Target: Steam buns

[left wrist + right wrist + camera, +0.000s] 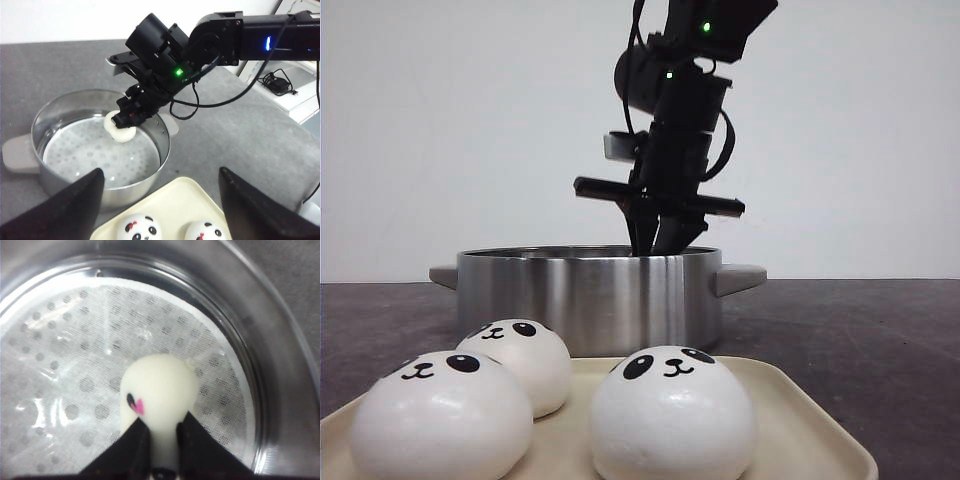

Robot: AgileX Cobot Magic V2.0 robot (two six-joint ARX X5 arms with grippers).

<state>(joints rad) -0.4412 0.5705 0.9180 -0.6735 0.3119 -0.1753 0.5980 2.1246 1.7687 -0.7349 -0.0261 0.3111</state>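
Front view: the right end effector (655,240) dips behind the pot (588,298) rim; three buns (672,415) wait on the tray (820,430) nearer the camera.

Left wrist view: the left end effector (160,200) is wide open, holding nothing, above the tray edge.

Right wrist view: fingers (131,450) pinch one bun (159,395), suspended over the perforated liner (65,365). Lower vertically, release only on contact. The pot wall stands close beside the end effector; open room lies beyond the bun.

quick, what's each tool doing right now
Left tool: open, holding nothing, above the tray.
Right tool: closed on a bun, inside the steamer pot.
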